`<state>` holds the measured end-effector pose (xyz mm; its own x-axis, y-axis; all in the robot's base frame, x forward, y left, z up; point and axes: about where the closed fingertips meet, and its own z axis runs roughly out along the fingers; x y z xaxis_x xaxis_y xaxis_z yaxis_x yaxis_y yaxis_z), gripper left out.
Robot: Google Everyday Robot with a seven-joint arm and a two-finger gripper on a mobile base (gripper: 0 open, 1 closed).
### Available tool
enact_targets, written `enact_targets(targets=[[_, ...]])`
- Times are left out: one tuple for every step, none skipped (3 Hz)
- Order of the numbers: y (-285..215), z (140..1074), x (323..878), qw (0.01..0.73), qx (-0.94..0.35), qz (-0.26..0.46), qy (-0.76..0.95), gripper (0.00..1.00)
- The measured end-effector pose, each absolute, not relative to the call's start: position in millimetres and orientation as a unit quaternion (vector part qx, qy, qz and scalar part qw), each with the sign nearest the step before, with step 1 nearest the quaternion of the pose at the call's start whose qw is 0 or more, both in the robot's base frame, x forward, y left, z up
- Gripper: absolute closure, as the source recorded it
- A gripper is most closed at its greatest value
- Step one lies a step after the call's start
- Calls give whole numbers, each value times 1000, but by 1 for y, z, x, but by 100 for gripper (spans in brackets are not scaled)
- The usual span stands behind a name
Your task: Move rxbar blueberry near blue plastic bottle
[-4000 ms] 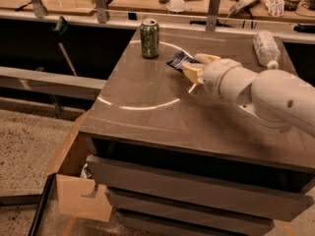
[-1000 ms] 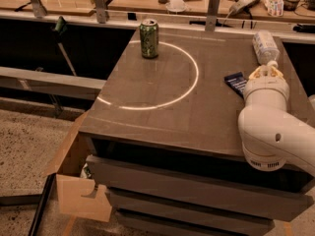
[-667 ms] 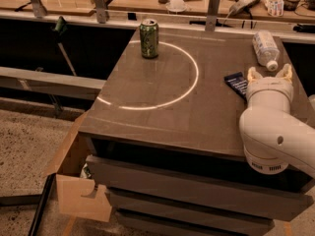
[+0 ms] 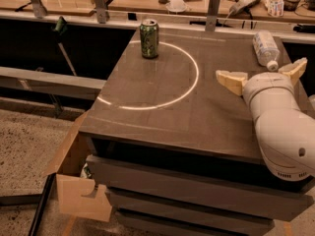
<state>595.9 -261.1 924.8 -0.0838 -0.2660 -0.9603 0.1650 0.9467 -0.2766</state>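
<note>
While my gripper (image 4: 261, 72) hangs low over the far right part of the table (image 4: 162, 117), its two tan fingers (image 4: 231, 79) are spread wide with nothing between them. Bare tabletop shows in the gap. The blue plastic bottle (image 4: 265, 48) lies on its side just beyond the fingers, near the table's far edge. Its white cap points toward me and comes close to the gap without touching either finger. It looks clear and crinkly, with a pale label round its middle, and I judge it light and apt to roll if nudged. No rxbar blueberry is in sight anywhere on the open surface. It may lie under my fingers or my bulky white arm (image 4: 280, 127), which covers that patch of table, but I cannot tell from here. Spread fingers beside the bottle fit a bar set down flat, so I judge the move near its end. I cannot confirm that until the arm lifts clear. A green can (image 4: 149, 38) stands upright near the far left edge, well apart from the bottle and out of my way. A bright ring of light (image 4: 193, 80) curves across the tabletop between the can and my gripper. Any lift from here calls for care so a finger does not catch the cap.
</note>
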Motion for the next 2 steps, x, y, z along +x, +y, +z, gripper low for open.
enact_targets(targets=[[-259, 927, 598, 672, -52, -113, 730, 0], [-266, 911, 602, 660, -76, -38, 746, 0]])
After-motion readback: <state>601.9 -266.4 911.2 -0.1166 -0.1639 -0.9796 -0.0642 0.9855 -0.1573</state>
